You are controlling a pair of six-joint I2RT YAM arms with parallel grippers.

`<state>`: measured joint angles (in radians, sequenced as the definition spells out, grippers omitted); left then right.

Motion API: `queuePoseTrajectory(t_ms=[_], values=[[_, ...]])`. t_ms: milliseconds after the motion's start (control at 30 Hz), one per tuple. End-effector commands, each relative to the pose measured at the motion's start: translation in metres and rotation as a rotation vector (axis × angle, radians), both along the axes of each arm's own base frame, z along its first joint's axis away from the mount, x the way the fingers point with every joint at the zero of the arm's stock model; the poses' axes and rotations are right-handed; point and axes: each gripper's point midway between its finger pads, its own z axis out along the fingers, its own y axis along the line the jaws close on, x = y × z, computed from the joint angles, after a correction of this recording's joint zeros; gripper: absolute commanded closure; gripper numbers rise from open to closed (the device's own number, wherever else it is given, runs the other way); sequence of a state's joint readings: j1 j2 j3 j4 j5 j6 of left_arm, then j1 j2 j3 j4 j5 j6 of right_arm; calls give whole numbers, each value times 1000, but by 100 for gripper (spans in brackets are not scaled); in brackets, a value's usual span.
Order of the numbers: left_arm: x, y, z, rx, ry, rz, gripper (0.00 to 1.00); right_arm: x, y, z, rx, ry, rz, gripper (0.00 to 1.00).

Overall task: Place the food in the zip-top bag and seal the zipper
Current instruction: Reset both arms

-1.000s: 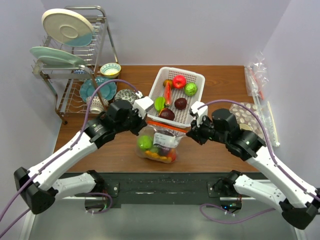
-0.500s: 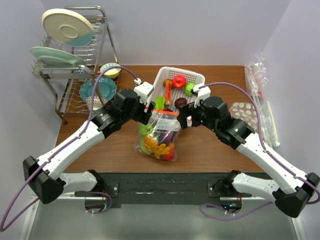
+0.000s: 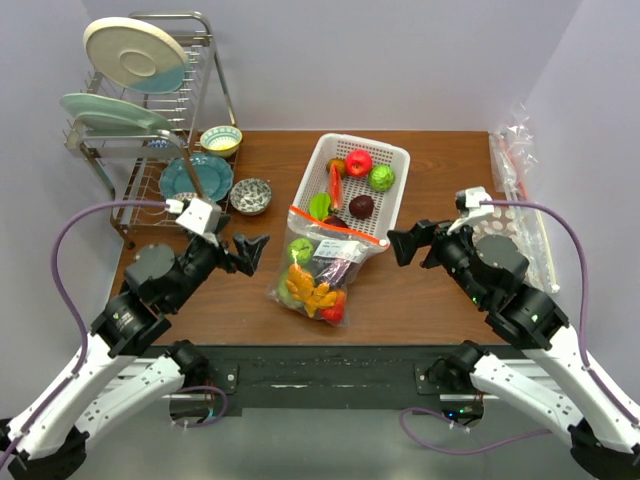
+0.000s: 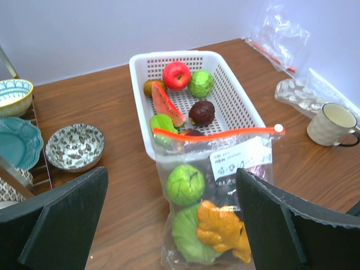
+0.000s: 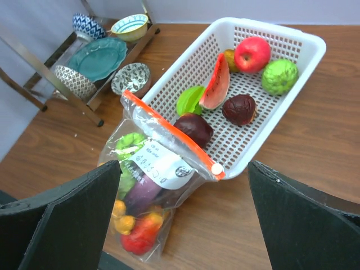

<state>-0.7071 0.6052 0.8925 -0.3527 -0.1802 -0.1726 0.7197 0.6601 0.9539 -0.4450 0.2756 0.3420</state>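
I see my left gripper point(image 3: 254, 250) and right gripper point(image 3: 400, 243) gaping wide, both empty. The one zip-top bag point(image 3: 318, 272) lies between them, its zipper point(image 3: 338, 227) at one white basket point(image 3: 396, 190) holding seven foods point(image 3: 361, 206). Brown wood table point(image 3: 430, 300), pale walls point(image 3: 400, 60).

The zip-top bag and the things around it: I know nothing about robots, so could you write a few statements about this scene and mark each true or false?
1. The zip-top bag has an orange piece of food inside. True.
2. The white basket is empty. False: it holds a red apple and other pieces.
3. The left gripper is clamped on the bag. False: it is open and clear of the bag.
4. The right gripper is open and holds nothing. True.
5. The zipper is blue. False: it is orange-red.
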Motion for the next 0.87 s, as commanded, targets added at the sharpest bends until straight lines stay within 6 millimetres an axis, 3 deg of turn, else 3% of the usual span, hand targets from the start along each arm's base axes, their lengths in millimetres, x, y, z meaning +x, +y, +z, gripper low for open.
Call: queuePoseTrajectory(t_ms=[0,300,600,767,833], values=[[-3,9,-16,-21,-48,22,0,2,-5,-21,78,62,-77,1],[-7,18,-37,-2,-57,42,0,-11,4,-40,80,104,9,1],[-8,16,-33,-2,-63,27,0,-13,10,-49,104,116,30,1],[-11,14,-20,-39,-73,13,0,-15,10,-46,105,98,43,1],[-17,11,-3,-70,-93,-18,0,-14,12,-50,84,114,51,1]])
